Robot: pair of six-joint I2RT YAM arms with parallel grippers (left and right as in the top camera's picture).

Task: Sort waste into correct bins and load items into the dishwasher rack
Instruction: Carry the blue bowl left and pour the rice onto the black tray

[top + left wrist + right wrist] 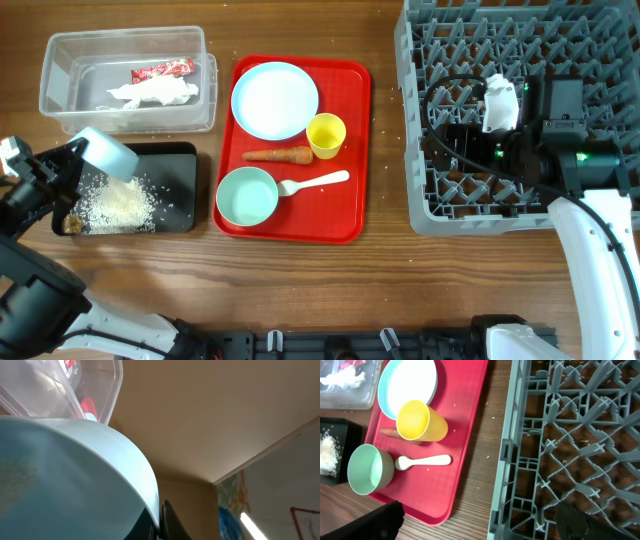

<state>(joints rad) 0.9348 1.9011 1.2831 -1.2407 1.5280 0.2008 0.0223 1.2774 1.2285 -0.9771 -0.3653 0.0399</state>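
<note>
Your left gripper (78, 165) is clamped on the blue bowl (105, 152). In the wrist view both dark fingers show at the bowl's edge, one on each side of it. The bowl hangs tipped over the far-left corner of the black tray (182, 168), close to the tub (125, 34). The rice (115, 205) lies heaped in the tray's left half, and the brown lump (72, 225) sits at its near-left corner.

The main risk is the bowl's position. It is over the tray's edge rather than its middle, so any grains left inside could fall on the table or into the tub if you tip it further or swing it away mouth-down. A grip on a smooth rim may also slip on the long carry across to the rack (450, 200). Keep clear of the tub wall when you lift.

Your right gripper (477, 512) hovers over the rack with its fingers spread wide, holding nothing. White flecks are scattered on the table by the rack.

The tub holds the wrapper (162, 70) and tissue (155, 93). On the red tray (350, 215) are the plate (275, 100), cup (326, 135), carrot (278, 155), green bowl (246, 196) and spoon (315, 182). The carrot lies touching or just beside the cup, so a reach for one may nudge the other.

The wrapper's white print is too small to read, and no other lettering is legible.
</note>
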